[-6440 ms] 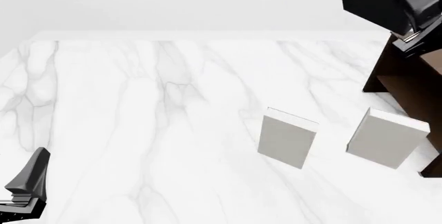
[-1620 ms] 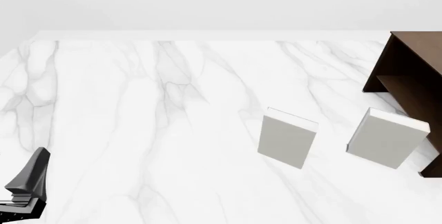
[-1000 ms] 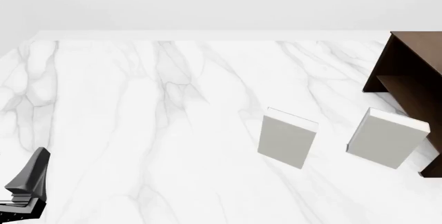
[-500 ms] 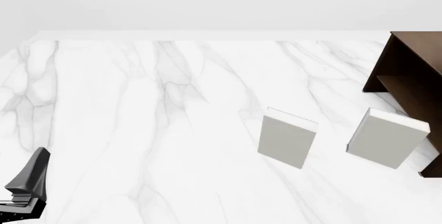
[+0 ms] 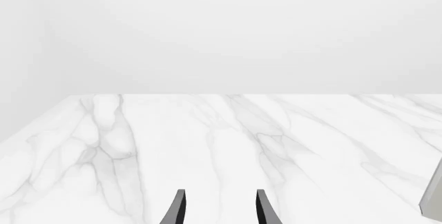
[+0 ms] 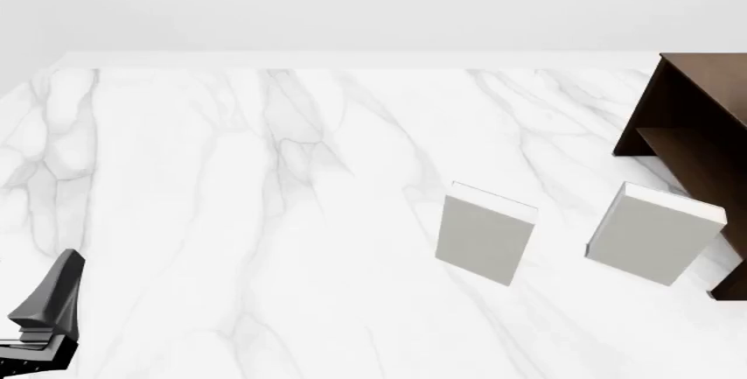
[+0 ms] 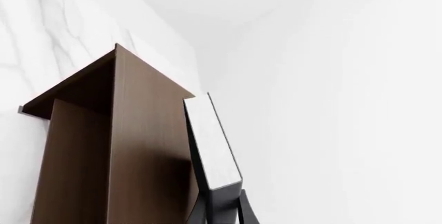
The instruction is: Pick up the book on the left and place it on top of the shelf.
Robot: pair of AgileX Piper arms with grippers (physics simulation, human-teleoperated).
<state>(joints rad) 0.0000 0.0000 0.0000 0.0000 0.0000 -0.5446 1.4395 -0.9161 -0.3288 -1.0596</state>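
The book (image 7: 212,146), charcoal-black with a white page edge, is at the right side of the dark brown shelf (image 7: 148,146) in the right wrist view. My right gripper (image 7: 224,208) holds the book's near end, with its fingers close on both sides. Neither the book nor the right gripper shows in the front view, where only the shelf's left part (image 6: 691,138) stands at the right edge. My left gripper (image 6: 47,305) is open and empty at the table's near left corner; its fingers (image 5: 179,206) are spread apart over bare marble.
Two light grey books stand upright on the white marble table (image 6: 233,204), one right of the middle (image 6: 487,232) and one (image 6: 653,232) just in front of the shelf. An edge of a grey book (image 5: 433,198) shows in the left wrist view.
6.4 s ago the right gripper held the book above the shelf at the front view's top right; both have since left that view. Nothing has moved over the last 1.6 s.
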